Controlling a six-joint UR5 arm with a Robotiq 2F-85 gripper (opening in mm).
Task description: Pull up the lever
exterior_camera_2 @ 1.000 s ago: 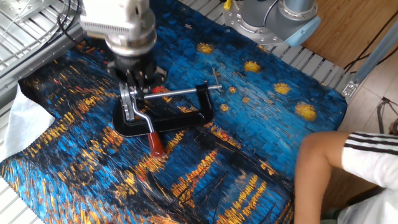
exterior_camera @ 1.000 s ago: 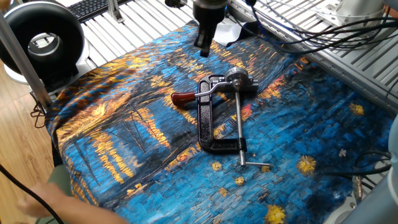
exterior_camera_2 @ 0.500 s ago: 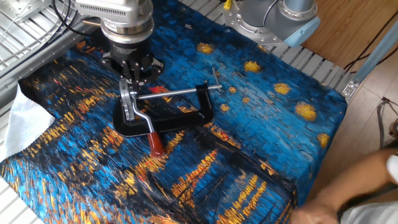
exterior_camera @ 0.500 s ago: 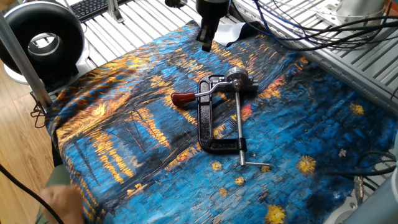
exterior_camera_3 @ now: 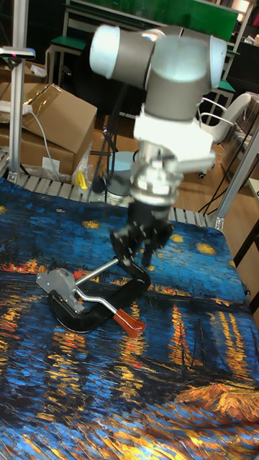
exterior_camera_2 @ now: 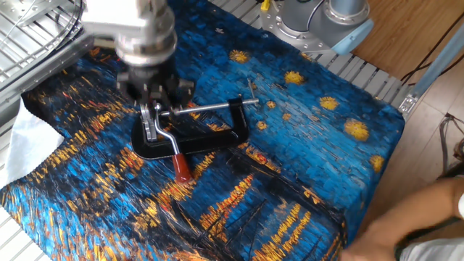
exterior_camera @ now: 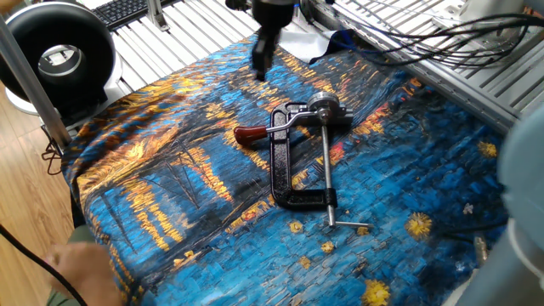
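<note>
One clamp lies flat on a counter covered by a blue and orange painted cloth. Its black C-shaped frame sits near the middle of the cloth. A long silver screw rod runs along the frame's open side, ending in a small cross pin.

At the rod's other end is a round silver hub. From it the lever reaches out, a thin bent silver arm ending in a dark red sleeve. In one fixed view the lever's long axis runs from the hub at about 2 o'clock to the sleeve tip at about 8 o'clock, crossing the rod's line. It lies low against the cloth. In the other fixed view the lever points toward 5 o'clock; in the tall view its sleeve points toward 4 o'clock.

The claw hangs above the cloth, beside the hub end of the clamp, its dark fingers pointing down. It holds nothing and touches nothing. It is motion-blurred, so how far apart the jaws stand cannot be told. In one fixed view the claw is at about 11 o'clock from the hub, well apart from it.

A blurred hand shows at the cloth's edge.
</note>
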